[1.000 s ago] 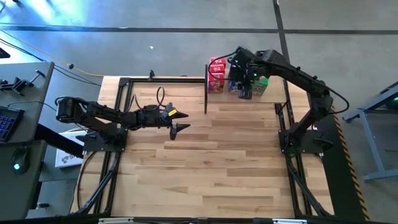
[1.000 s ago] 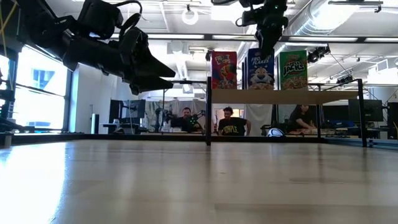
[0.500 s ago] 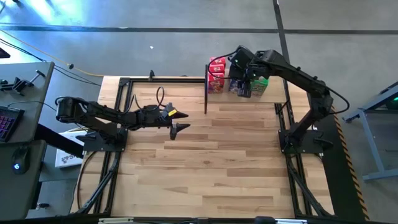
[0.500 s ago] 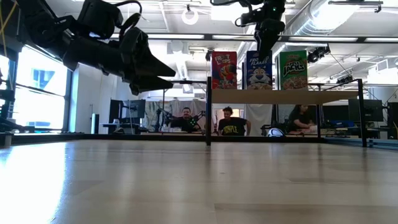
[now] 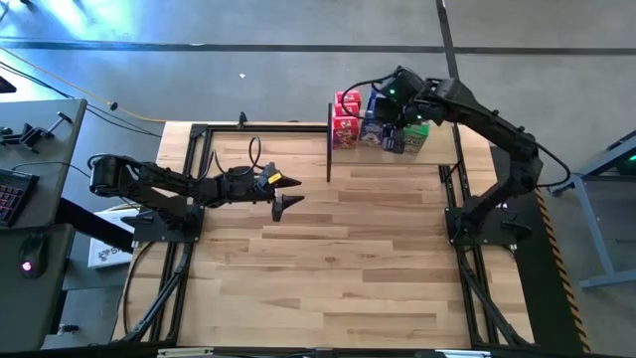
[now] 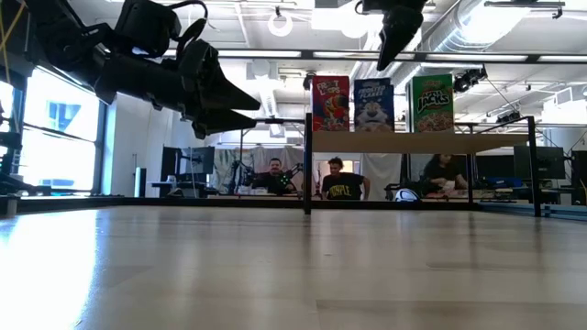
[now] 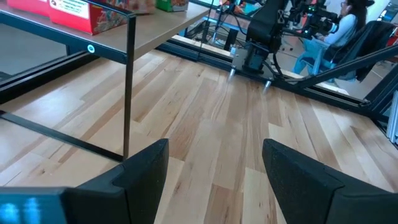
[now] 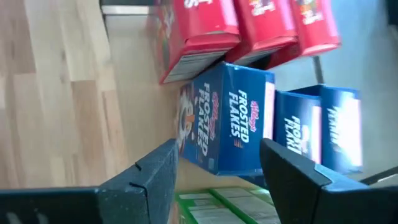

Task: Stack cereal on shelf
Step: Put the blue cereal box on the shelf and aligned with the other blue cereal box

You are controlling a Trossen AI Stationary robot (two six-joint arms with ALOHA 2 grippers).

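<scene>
Fingers [image 8: 155,180] of the right gripper [image 6: 389,57] are spread apart and holding nothing, hanging above the shelf [image 6: 422,143], directly over the blue cereal box [image 8: 224,118] at the front of its row. That box stands upright on the board between the red boxes [image 5: 345,121] and the green boxes [image 5: 415,137], free of the jaws. Through the right wrist camera, more blue boxes [image 8: 317,127] stand behind it. The shelf sits at the table's [image 5: 328,259] far edge. The left gripper [image 5: 285,194] hovers over the table's left half, well apart from the shelf, fingers parted and empty. People [image 6: 339,180] sit beyond the table.
</scene>
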